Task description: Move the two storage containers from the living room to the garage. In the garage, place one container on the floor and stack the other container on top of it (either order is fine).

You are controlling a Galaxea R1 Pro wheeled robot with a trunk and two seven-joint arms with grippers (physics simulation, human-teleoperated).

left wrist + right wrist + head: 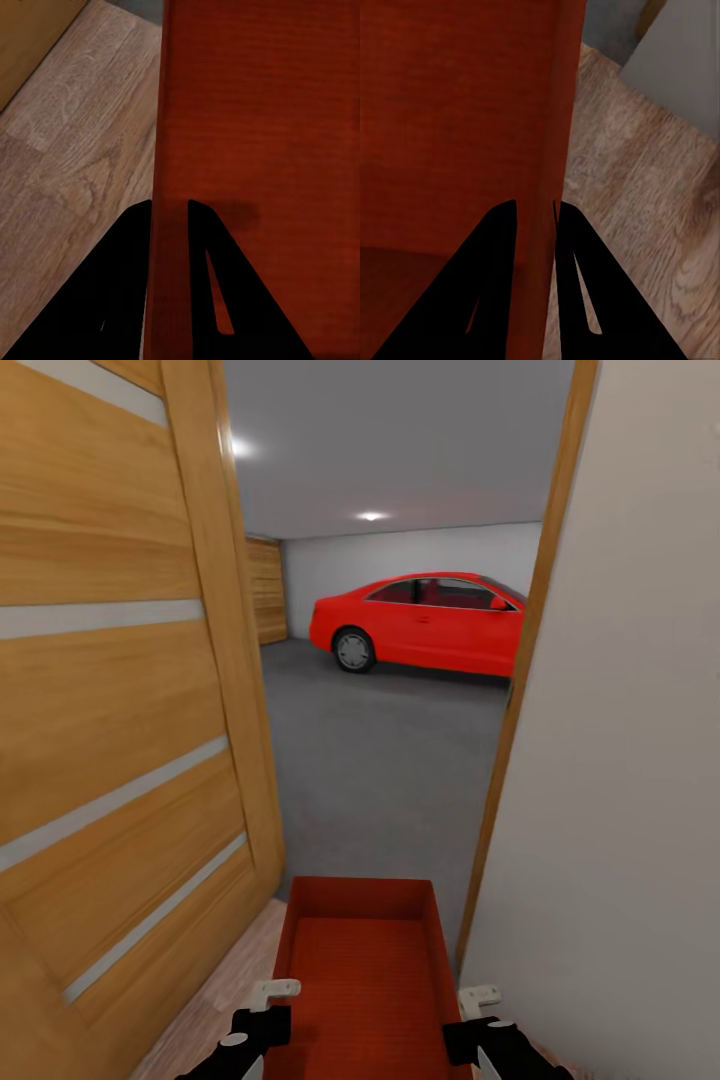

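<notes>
Container (362,970) carried level at the garage doorway: left claw (262,1015) and right claw (478,1020) each clamp a side wall, keeping it balanced and narrow between door (120,690) and wall (630,740).

A home is showing here, at the doorway where a wood-floored room is opening into a garage (400,690). A red car (425,622) is standing on the grey concrete floor (380,780) at the far side, near a plain white wall (410,555), with two ceiling lights (371,516) glowing overhead. An orange wooden door (110,660) with frosted horizontal strips is hanging open on the left, and a wooden frame (525,660) is edging the opening on the right beside a white wall. Light wood planks (75,165) are lying underfoot on the near side, running up to the grey concrete at the threshold.
</notes>
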